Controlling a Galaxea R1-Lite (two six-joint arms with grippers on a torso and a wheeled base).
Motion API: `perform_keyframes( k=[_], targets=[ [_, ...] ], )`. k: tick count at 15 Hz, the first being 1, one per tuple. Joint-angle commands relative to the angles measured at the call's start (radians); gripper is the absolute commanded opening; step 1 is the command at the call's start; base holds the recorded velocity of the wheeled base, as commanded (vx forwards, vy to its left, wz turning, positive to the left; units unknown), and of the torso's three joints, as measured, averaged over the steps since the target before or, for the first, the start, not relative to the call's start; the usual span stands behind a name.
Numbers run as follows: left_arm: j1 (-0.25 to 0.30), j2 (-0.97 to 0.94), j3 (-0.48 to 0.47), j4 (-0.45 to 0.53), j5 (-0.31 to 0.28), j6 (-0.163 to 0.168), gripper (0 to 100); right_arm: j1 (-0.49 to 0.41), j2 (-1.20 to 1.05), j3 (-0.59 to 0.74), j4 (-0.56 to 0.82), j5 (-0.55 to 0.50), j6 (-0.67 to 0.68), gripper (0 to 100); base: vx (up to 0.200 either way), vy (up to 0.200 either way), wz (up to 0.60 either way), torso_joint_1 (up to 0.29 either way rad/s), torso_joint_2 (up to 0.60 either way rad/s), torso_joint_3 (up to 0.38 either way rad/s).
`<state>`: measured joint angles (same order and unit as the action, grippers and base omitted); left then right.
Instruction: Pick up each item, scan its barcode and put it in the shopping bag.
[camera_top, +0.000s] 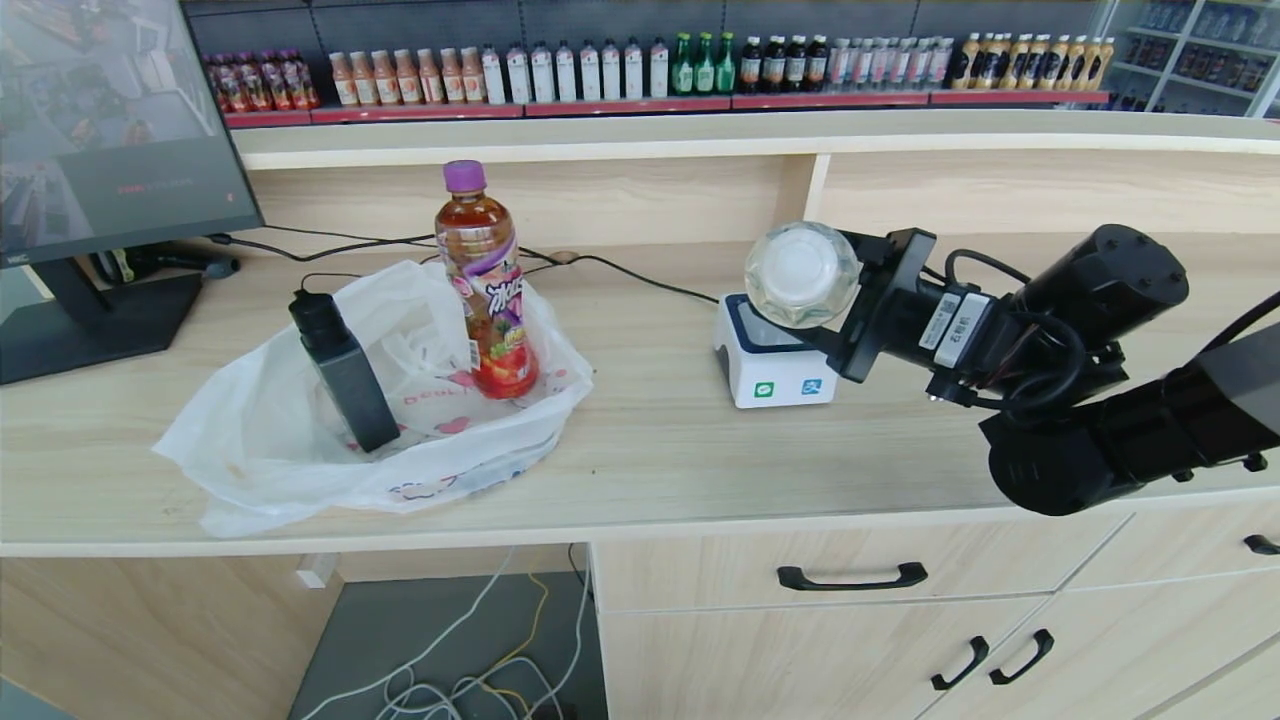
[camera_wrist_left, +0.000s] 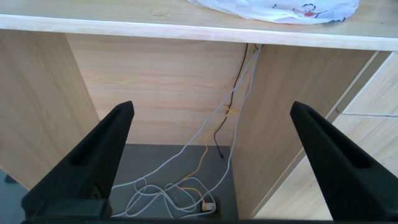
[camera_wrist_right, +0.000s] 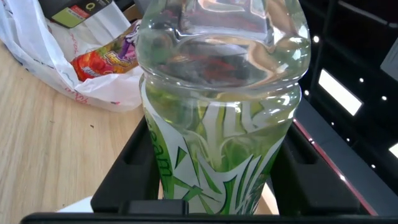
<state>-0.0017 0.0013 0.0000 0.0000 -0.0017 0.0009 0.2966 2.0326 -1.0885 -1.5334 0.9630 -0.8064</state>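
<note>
My right gripper (camera_top: 815, 300) is shut on a clear bottle (camera_top: 801, 273) with a green-and-white label (camera_wrist_right: 211, 162), held on its side over the white scanner box (camera_top: 770, 365); its cap faces the head camera. On the counter's left side lies the white shopping bag (camera_top: 280, 440), with a purple-capped tea bottle (camera_top: 483, 285) upright in it and a dark box (camera_top: 342, 372) beside that. My left gripper (camera_wrist_left: 211, 155) is open, below the counter's edge, facing the gap with cables under it.
A monitor (camera_top: 105, 120) on a black stand fills the counter's back left, with black cables (camera_top: 620, 270) running behind the bag. Drawers with black handles (camera_top: 852, 578) front the counter. A shelf of bottles (camera_top: 650, 65) lines the far wall.
</note>
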Motion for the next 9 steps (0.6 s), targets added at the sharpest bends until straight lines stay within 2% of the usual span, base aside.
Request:
perform_keyframes(
  k=[1,9],
  targets=[
    [0.0,0.0,0.0,0.0,0.0,-0.001,100,-0.001,-0.002,0.006,-0.001,0.0,0.0,0,0.0,0.0,0.0,0.0,0.0,0.0],
    [0.0,0.0,0.0,0.0,0.0,0.001,100,0.004,-0.006,0.022,-0.002,-0.007,0.0,0,0.0,0.0,0.0,0.0,0.0,0.0]
  ],
)
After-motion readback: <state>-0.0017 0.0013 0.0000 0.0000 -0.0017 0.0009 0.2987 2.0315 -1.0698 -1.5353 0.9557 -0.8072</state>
